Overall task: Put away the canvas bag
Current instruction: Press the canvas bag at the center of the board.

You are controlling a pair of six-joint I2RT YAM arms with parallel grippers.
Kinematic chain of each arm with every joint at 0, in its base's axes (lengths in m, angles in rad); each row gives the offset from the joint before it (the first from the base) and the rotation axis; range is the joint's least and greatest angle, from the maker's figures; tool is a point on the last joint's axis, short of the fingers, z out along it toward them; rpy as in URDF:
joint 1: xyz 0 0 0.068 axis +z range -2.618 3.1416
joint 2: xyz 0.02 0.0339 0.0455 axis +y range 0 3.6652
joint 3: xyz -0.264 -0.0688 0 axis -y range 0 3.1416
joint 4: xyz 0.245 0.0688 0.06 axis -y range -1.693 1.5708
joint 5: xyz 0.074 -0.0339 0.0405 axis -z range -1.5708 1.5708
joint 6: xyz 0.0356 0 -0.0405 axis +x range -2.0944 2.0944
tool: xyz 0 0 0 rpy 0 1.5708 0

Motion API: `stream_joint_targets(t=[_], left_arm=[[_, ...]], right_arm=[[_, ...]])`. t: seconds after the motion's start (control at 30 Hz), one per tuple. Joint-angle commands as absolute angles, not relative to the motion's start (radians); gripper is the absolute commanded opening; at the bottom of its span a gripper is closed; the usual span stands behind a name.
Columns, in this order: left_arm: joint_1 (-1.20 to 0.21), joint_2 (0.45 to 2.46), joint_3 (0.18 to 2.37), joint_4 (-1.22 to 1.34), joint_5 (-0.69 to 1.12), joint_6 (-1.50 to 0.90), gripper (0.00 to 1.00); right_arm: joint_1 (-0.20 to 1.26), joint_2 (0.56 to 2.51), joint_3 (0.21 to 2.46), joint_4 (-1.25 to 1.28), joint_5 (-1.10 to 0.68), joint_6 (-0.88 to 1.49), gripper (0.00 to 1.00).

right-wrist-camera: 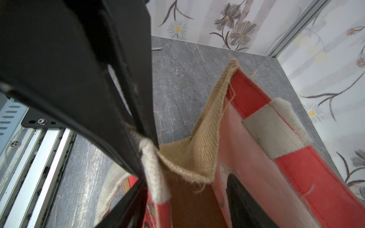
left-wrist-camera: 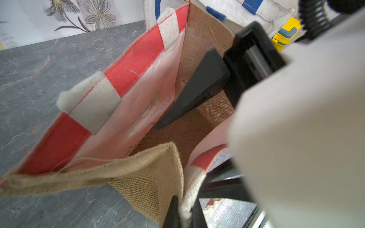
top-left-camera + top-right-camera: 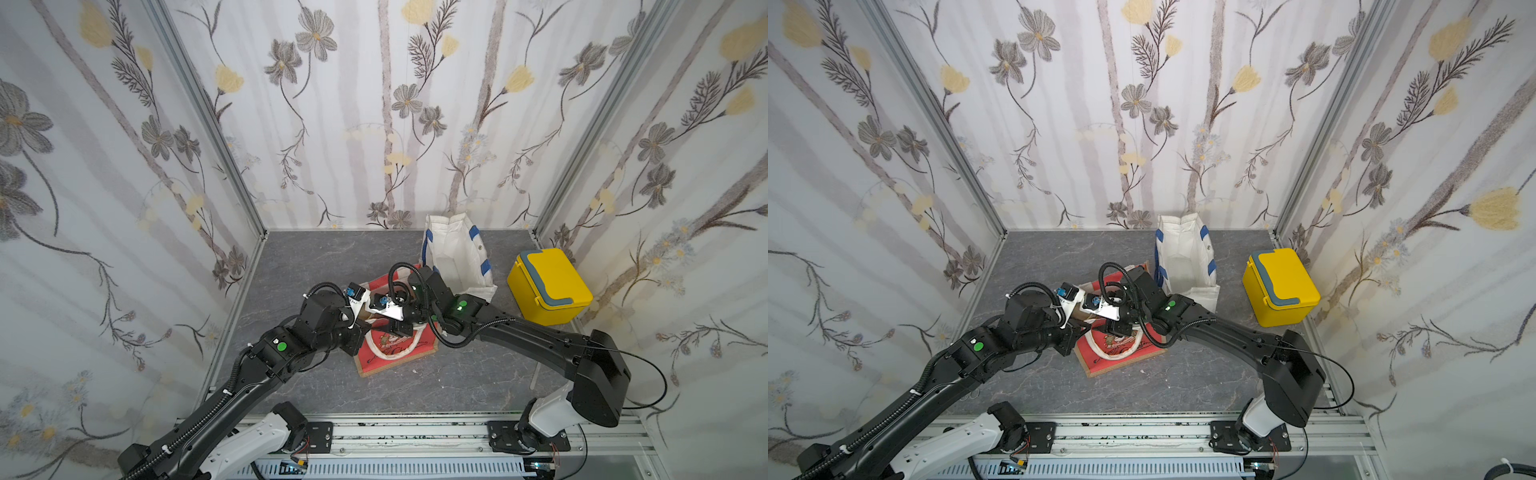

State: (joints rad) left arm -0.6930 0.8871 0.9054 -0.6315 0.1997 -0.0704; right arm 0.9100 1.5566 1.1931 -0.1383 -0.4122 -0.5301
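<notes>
The canvas bag [image 3: 395,353] [image 3: 1121,353] is red with burlap sides and white handles, and lies mid-table with its mouth lifted toward the back. My left gripper [image 2: 184,215] is shut on the white handle webbing at the bag's rim, next to a folded burlap side [image 2: 150,177]. In the right wrist view its black fingers [image 1: 98,98] pinch that webbing. My right gripper [image 1: 183,209] is open and straddles the bag's near wall. One of its fingers [image 2: 193,94] reaches inside the bag [image 1: 296,167]. In both top views the two grippers [image 3: 365,322] [image 3: 399,330] crowd over the mouth.
A white tote [image 3: 457,253] [image 3: 1185,249] with blue handles stands open right behind the bag. A yellow box [image 3: 548,286] [image 3: 1281,286] with a grey handle sits at the right wall. Flowered walls close three sides, and a metal rail [image 3: 415,432] runs along the front.
</notes>
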Motion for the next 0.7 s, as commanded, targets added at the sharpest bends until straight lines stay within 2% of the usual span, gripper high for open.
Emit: stream_joint_targets(t=[0.0,0.1,0.27,0.37,0.47,0.53,0.6,0.67], left_arm=[[-0.676,0.880,0.895,-0.562,0.255,-0.056,0.07],[-0.664,0.878,0.891,-0.559,0.263,-0.054,0.05],[-0.639,0.895,0.893,-0.561,0.238,-0.062,0.12],[-0.628,0.903,0.915,-0.570,0.171,-0.069,0.33],[-0.627,0.902,0.984,-0.611,0.074,-0.065,0.55],[-0.625,0.899,1.041,-0.643,-0.013,-0.053,0.65],[-0.620,0.900,1.097,-0.672,-0.117,-0.023,0.82],[-0.614,0.910,1.131,-0.695,-0.192,0.028,0.90]], right_arm=[[0.911,1.570,1.199,-0.028,-0.515,-0.509,0.62],[0.911,1.568,1.171,0.018,-0.521,-0.507,0.54],[0.903,1.536,1.132,0.028,-0.488,-0.520,0.25],[0.887,1.505,1.098,0.031,-0.467,-0.526,0.17],[0.877,1.499,1.088,0.016,-0.453,-0.521,0.15],[0.873,1.497,1.080,0.010,-0.451,-0.519,0.13],[0.872,1.499,1.074,0.008,-0.455,-0.519,0.11],[0.871,1.500,1.071,0.010,-0.470,-0.520,0.10]])
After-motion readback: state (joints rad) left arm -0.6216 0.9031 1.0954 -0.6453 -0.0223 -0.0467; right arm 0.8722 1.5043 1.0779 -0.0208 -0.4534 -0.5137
